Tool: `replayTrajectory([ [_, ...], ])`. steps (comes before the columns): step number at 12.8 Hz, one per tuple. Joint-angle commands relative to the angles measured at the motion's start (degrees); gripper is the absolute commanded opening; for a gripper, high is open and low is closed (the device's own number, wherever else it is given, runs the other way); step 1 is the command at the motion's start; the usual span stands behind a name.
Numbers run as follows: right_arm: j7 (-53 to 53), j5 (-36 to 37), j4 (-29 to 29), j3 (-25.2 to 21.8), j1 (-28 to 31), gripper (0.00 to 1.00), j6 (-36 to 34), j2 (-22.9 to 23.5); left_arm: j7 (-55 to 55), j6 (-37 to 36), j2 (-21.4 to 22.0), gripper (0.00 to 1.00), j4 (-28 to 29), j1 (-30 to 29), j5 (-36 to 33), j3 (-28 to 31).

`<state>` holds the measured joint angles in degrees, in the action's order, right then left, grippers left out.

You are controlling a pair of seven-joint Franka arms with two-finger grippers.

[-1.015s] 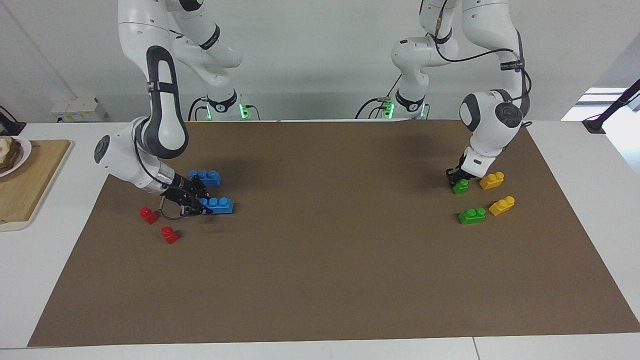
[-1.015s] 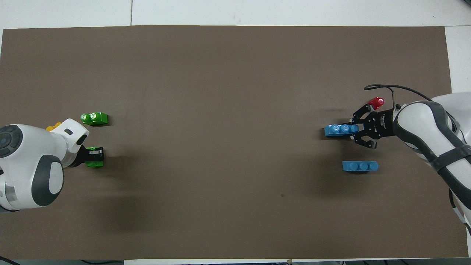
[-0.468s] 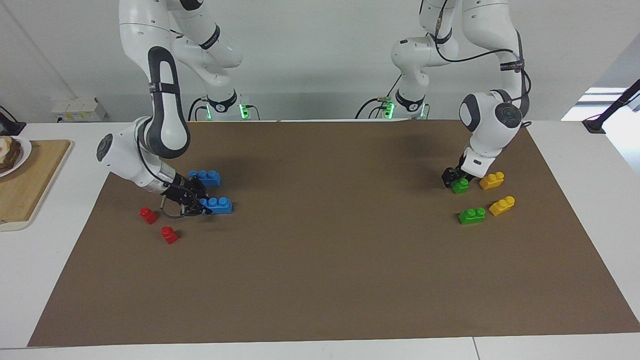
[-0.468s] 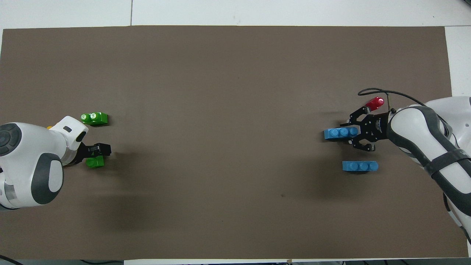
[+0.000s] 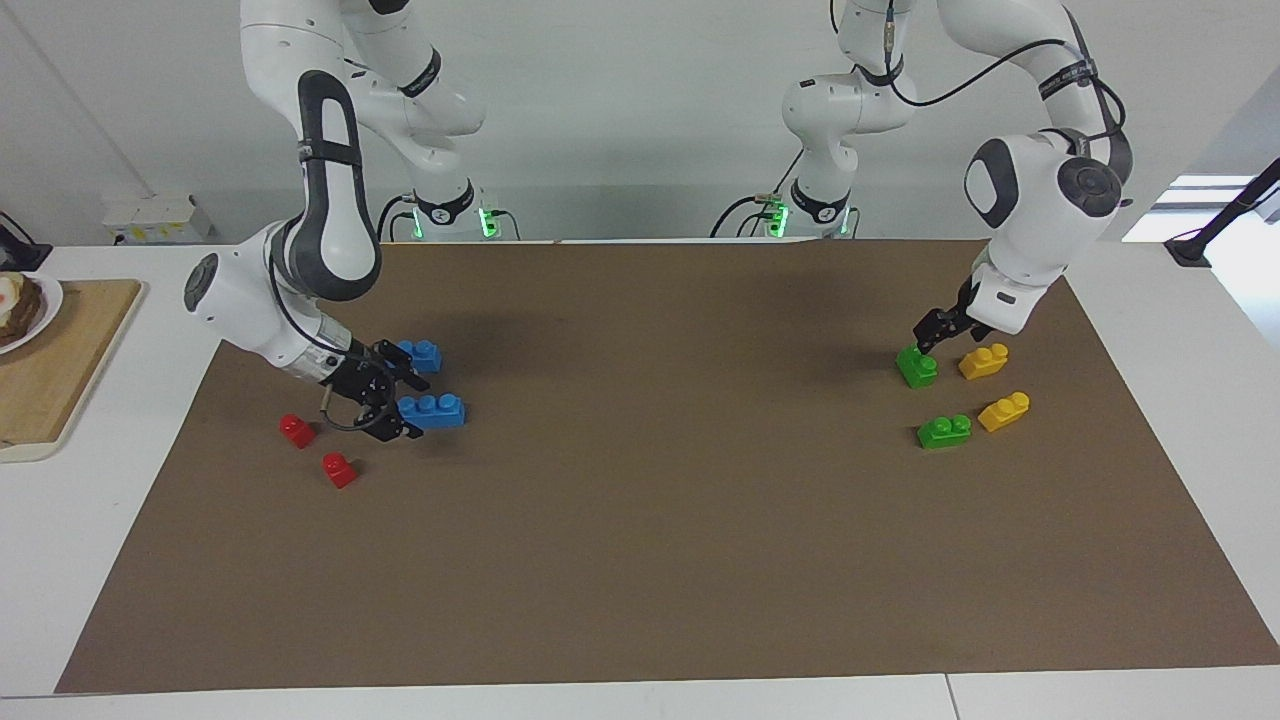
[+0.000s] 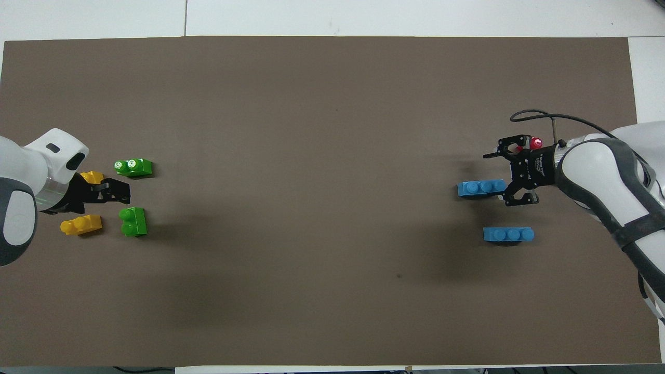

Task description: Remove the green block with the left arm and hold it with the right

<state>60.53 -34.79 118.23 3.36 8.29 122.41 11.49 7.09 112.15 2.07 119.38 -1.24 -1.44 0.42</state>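
Note:
One green block point(image 5: 917, 367) point(image 6: 133, 222) lies free on the brown mat at the left arm's end of the table. My left gripper point(image 5: 931, 337) point(image 6: 118, 191) hangs open just above it and holds nothing. A second green block point(image 5: 944, 431) point(image 6: 133, 167) lies a little farther from the robots. At the right arm's end, my right gripper point(image 5: 400, 402) point(image 6: 501, 178) is low and open at the end of a blue three-stud brick point(image 5: 434, 410) point(image 6: 480, 187), with no grip on it.
Two yellow blocks point(image 5: 984, 361) point(image 5: 1004, 411) lie beside the green ones. A second blue brick point(image 5: 420, 355) and two red bricks point(image 5: 297, 430) point(image 5: 339, 469) lie around the right gripper. A wooden board point(image 5: 60, 370) sits off the mat at that end.
My left gripper opened, let go of the green block and rose off it. My right gripper opened off the blue brick and pulled back slightly.

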Motion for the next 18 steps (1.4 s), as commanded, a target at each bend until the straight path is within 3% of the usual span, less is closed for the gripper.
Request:
replayTrajectory([
  [1,3.01,4.37,-4.84,0.24,1.11,0.94,-4.10,-0.68,0.74,-4.03,4.77,1.00,-1.07,-0.69,0.47,-0.07],
  [3,2.40,6.04,-8.61,0.24,1.55,0.94,-5.68,-0.68,0.56,-7.81,7.59,1.00,-1.69,-0.87,0.56,0.37],
  [5,-0.75,10.25,-13.09,0.51,1.99,0.96,-8.22,-0.33,0.56,-11.85,7.17,1.00,-5.71,-0.70,0.56,0.46],
  [7,-7.75,12.71,-16.88,0.42,2.08,0.96,-11.56,-0.07,0.56,-16.86,4.46,1.00,-11.94,-0.26,0.56,0.37],
  [9,-18.55,18.06,-18.82,0.42,1.82,0.96,-13.24,-0.68,0.56,-17.32,2.78,1.00,-14.86,-0.61,1.34,0.37],
  [12,-32.98,25.28,-23.03,0.68,1.12,0.95,-21.03,-1.38,0.56,-23.44,-6.60,1.00,-27.40,-0.34,1.53,0.37],
  [15,-43.18,29.67,-25.51,1.47,0.68,1.00,-26.95,-3.66,0.47,-25.40,-10.22,1.00,-31.90,-0.17,1.61,-0.15],
  [18,-57.25,30.75,-25.51,1.65,0.41,1.00,-27.83,-6.30,0.04,-26.37,-8.84,1.00,-29.91,-0.60,2.14,0.02],
])
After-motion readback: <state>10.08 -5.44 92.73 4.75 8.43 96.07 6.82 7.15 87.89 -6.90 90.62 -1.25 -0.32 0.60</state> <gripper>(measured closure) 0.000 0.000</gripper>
